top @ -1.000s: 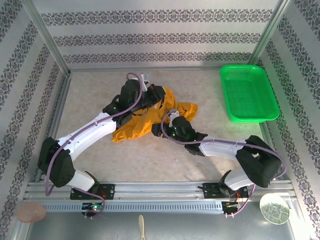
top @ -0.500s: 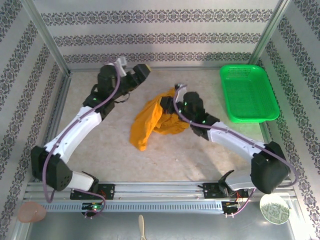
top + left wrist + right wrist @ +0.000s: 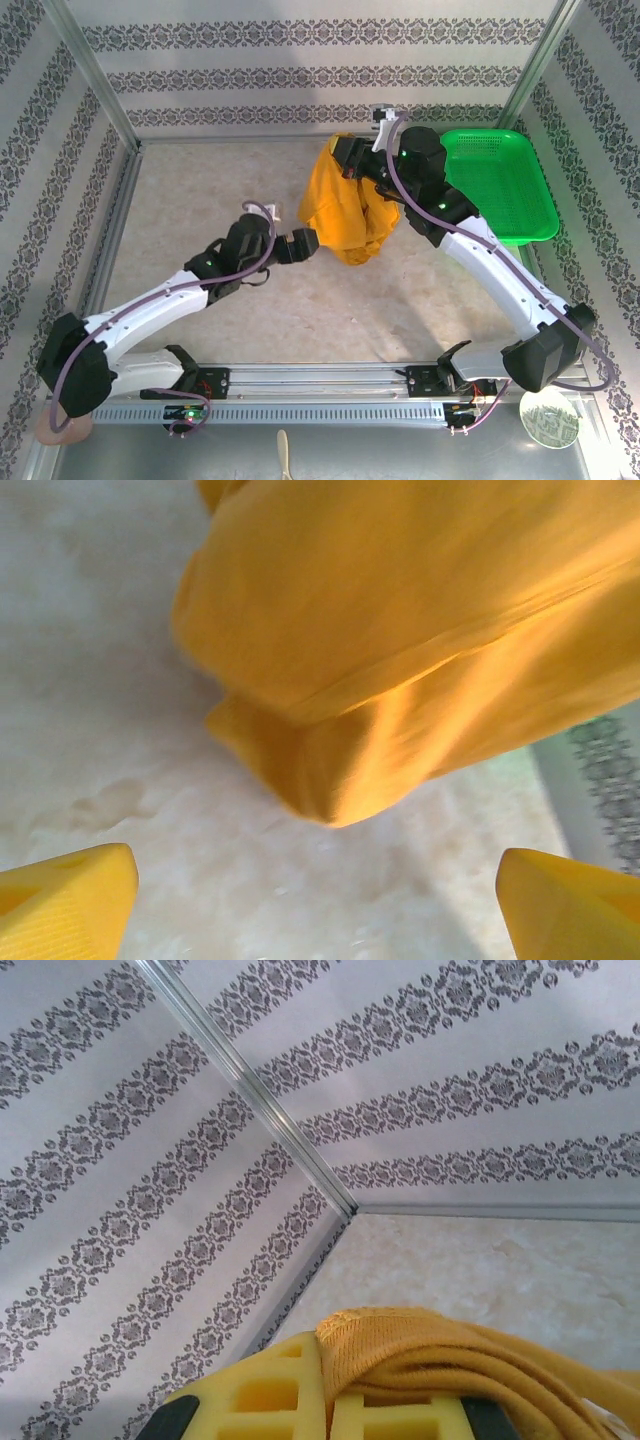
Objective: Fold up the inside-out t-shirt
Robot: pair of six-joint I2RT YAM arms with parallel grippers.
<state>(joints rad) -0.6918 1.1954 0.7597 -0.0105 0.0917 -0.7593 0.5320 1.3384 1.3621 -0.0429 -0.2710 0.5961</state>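
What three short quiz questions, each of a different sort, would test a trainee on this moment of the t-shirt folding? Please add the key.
1. True or false: the inside-out t-shirt lies spread flat on the table.
2. Which jaws are shut on the t-shirt? A: those of the left arm. B: those of the right arm. C: both.
3. Fill the gap: the left arm's jaws stand ____, gripping nothing.

Key
1. False: it hangs bunched from the right arm's jaws, beside the green basket.
2. B.
3. open.
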